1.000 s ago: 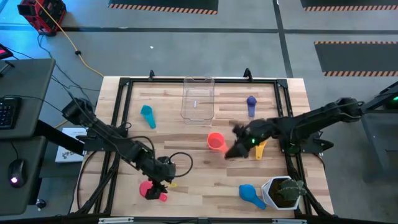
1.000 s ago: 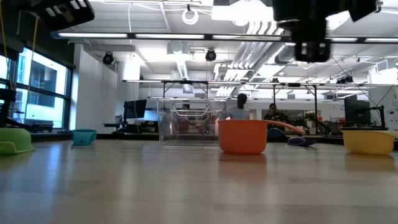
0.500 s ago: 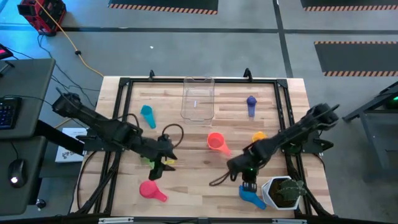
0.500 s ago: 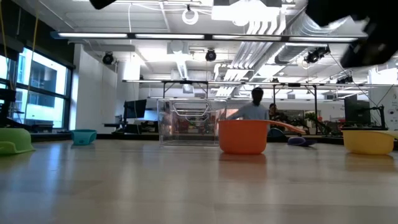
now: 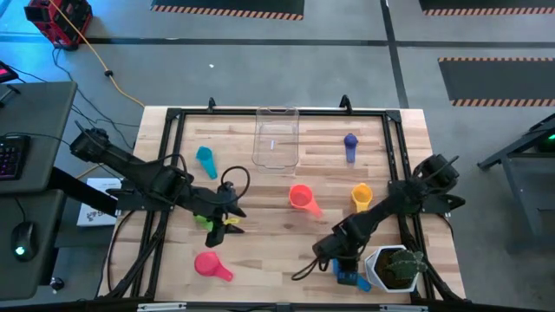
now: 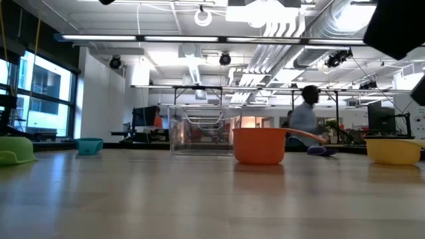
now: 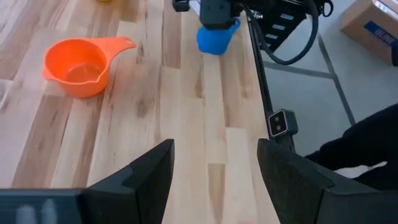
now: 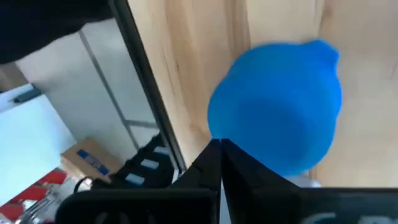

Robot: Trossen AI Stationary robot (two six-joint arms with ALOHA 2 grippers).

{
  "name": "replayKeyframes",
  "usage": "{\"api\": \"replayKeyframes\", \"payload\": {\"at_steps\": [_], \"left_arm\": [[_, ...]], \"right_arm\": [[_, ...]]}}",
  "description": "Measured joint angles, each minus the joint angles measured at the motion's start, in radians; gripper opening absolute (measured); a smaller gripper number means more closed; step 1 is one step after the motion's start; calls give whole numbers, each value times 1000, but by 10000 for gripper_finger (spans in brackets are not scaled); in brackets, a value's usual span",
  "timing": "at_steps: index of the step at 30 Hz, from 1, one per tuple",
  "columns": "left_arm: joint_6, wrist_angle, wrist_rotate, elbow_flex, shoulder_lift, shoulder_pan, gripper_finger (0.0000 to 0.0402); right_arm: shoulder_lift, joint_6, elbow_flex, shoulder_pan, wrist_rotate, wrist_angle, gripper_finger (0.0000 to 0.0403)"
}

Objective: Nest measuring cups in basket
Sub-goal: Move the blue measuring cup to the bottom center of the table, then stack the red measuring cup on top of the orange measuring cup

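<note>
The right gripper (image 5: pixel 343 264) is down low at the front of the table, right over the blue cup (image 8: pixel 277 118), and in the right wrist view its two dark fingers (image 8: pixel 214 168) meet at the tips against the near edge of that cup. They look pressed together there, but whether they pinch the rim or simply touch it cannot be told. The blue cup lies bottom up, just beside the white pot with the plant (image 5: pixel 395 267), close to the table's front rail.

Over to the left gripper (image 5: pixel 227 215): it hovers above the boards with its fingers (image 7: pixel 147 180) spread well apart and nothing between them, pointed across toward the orange cup (image 7: pixel 81 59).

Now take the basket (image 5: pixel 276 137) as the mark. It stands at the back middle of the table, with no cup visible in it. The orange cup sits in front of it, near. The yellow cup (image 5: pixel 362 195) is in front and off toward the right arm. The purple-blue cup (image 5: pixel 349 144) rests beside the basket on that same side. The light blue cup (image 5: pixel 205 159) is on the other side. The green cup (image 6: pixel 14 150) shows under the left gripper, and the red cup (image 5: pixel 211 264) is far out front.

These cups look light, stiff and slick, so a dome facing up should slide from a pinch. The short handle or a rim wall seems the better hold.
</note>
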Motion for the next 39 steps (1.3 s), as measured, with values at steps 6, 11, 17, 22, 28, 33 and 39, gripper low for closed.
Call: {"api": "replayKeyframes", "payload": {"at_steps": [6,11,17,22,28,33,39], "left_arm": [[19,0,-28,0,0,0,220],[19,-5,-27,0,0,0,220],[19,-8,-26,0,0,0,220],[18,-8,-25,0,0,0,220],[18,-8,-26,0,0,0,220],[18,-9,-25,0,0,0,220],[17,-65,-11,-2,-15,0,220]], "right_arm": [[-1,-5,0,-17,92,-3,1],[-3,-46,1,-52,149,40,0],[0,-109,0,-107,225,167,0],[14,-207,0,-157,267,249,0],[79,-275,0,-222,261,475,0],[73,-325,13,-281,263,583,0],[-86,-444,17,-316,259,436,0]]}}
